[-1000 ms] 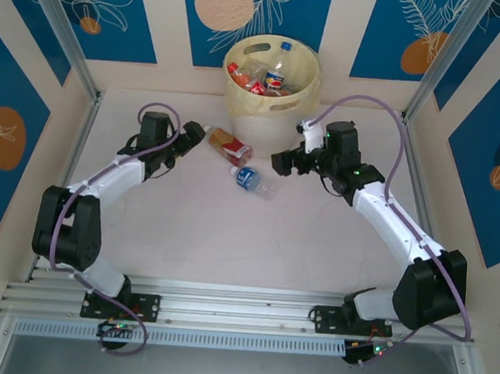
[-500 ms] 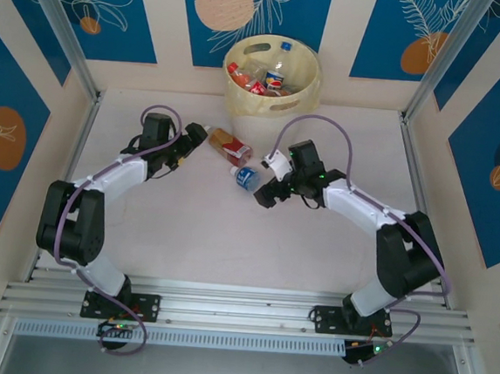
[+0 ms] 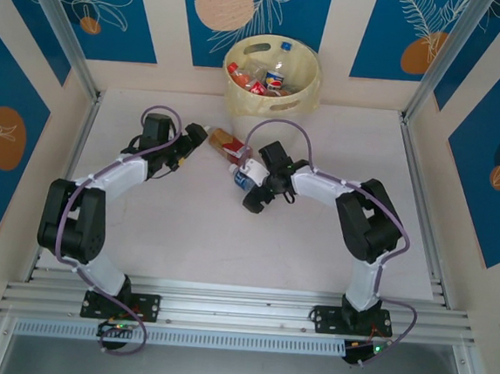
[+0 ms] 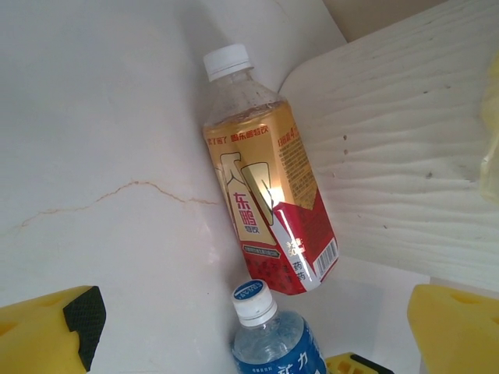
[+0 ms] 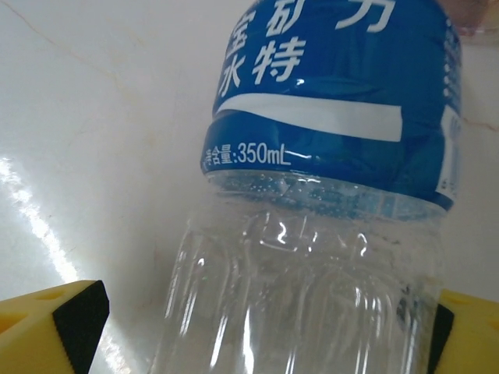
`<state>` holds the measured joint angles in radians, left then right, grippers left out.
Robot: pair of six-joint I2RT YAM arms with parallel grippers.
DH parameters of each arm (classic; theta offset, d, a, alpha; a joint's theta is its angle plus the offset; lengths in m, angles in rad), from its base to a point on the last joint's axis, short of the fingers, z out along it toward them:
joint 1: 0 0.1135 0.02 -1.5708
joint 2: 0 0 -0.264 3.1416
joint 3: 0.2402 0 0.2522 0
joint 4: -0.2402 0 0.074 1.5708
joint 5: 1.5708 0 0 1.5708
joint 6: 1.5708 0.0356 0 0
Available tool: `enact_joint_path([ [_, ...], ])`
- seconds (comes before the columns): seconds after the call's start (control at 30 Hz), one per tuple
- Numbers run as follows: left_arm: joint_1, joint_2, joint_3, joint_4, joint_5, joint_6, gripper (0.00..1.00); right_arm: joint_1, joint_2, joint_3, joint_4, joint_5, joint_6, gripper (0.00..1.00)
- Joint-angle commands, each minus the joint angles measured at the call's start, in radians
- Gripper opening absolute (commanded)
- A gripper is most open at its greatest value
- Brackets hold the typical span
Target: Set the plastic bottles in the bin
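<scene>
Two bottles left on the table (image 3: 227, 246), both just near of the bin (image 3: 279, 109), around mid-table.

Right fingers (image 5: 51, 327): apart, straddling the blue-label bottle (image 5: 327, 156), which lies on its side. There's a visible gap on one side and the other pad is at the bottle's edge, so not clamped. From above, that arm reaches left across the table, and only the bottle's cap end shows past the wrist.

Left fingers (image 4: 47, 335): apart, nothing between them. The gold-and-red bottle (image 4: 269, 210) lies ahead of them on its side, slanted, with its white cap toward the left arm and its base toward the blue bottle's cap. Cap and base are just beside each other; can't tell if they touch.

The bin sits against the far wall (image 3: 155, 74), centred, rim open on top. It holds several bottles (image 3: 264, 79), piled below the rim.

Room: the near half of the table is bare from both arms down to the metal rail (image 3: 240, 296). The left and right side walls are well apart from the bottles. The tight spot is between the two bottles and the bin's base.
</scene>
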<state>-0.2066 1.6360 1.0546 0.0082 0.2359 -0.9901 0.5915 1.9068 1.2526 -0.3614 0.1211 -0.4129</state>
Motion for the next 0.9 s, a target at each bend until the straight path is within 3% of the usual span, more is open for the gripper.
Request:
enact_joint_path([
  [0.0, 0.016, 0.022, 0.011, 0.009, 0.023, -0.014, 1.0, 0.008, 0.035, 0.053, -0.033, 0.016, -0.023, 0.97],
  [0.2, 0.019, 0.033, 0.01, 0.015, 0.037, -0.019, 1.0, 0.011, 0.08, 0.084, -0.012, 0.062, 0.016, 0.94],
  [0.47, 0.022, 0.043, 0.012, 0.018, 0.044, -0.023, 1.0, 0.016, 0.06, 0.049, 0.034, 0.05, 0.04, 0.81],
  [0.87, 0.024, 0.059, 0.012, 0.032, 0.067, -0.039, 1.0, 0.011, -0.061, -0.034, 0.077, 0.031, 0.072, 0.53],
])
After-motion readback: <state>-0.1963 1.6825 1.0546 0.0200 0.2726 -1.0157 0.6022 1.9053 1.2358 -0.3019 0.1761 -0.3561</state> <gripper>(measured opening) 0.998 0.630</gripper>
